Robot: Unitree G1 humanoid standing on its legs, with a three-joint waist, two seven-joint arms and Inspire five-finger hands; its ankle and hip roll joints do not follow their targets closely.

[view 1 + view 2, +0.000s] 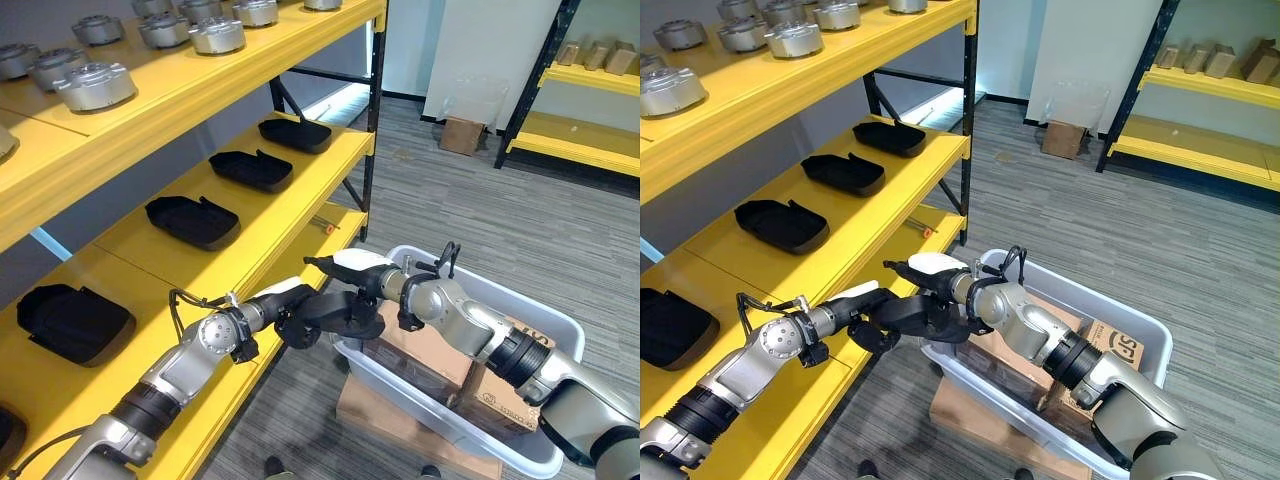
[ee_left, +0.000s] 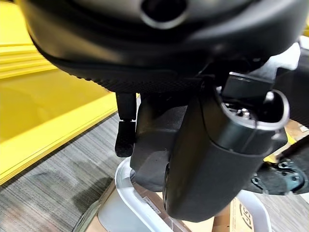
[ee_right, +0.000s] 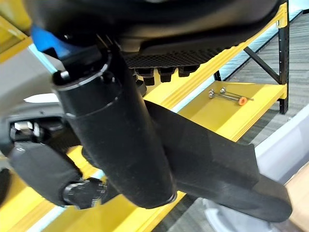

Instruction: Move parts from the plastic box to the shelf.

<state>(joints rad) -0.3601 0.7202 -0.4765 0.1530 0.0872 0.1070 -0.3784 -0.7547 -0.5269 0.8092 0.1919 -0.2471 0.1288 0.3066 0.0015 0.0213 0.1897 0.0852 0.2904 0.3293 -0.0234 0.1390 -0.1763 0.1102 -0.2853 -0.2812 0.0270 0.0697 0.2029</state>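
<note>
A long yellow steel shelf (image 1: 250, 215) fills the robot's left side. Its middle tier carries a row of flat black moulded plastic trays (image 1: 192, 221) running from near to far, and its upper tier holds round silver cast-metal parts (image 1: 95, 86). To the right, on the grey floor, sits the translucent white plastic box (image 1: 560, 330), loaded with brown cardboard cartons (image 1: 430, 355).

Between box and shelf, above the box's near-left corner, both hands meet on one black moulded plastic part (image 1: 340, 312). The part lies roughly flat with its long axis running left to right, from the shelf edge toward the box. The left hand (image 1: 296, 328) holds its shelf-side end and the right hand (image 1: 375, 283) is open at its box-side end. The left arm is the nearer to the shelf's bare yellow stretch just beside the hands, so the placing move probably falls to it.

The right wrist view looks along the right hand's thumb (image 3: 120, 145), open beside the dark part, which slopes away toward the box rim; beyond lie small silver tools with an orange tip (image 3: 227, 95) on the shelf. The left wrist view shows the left hand's fingers (image 2: 124, 130) clamped on the part, above the box rim and a carton.
</note>
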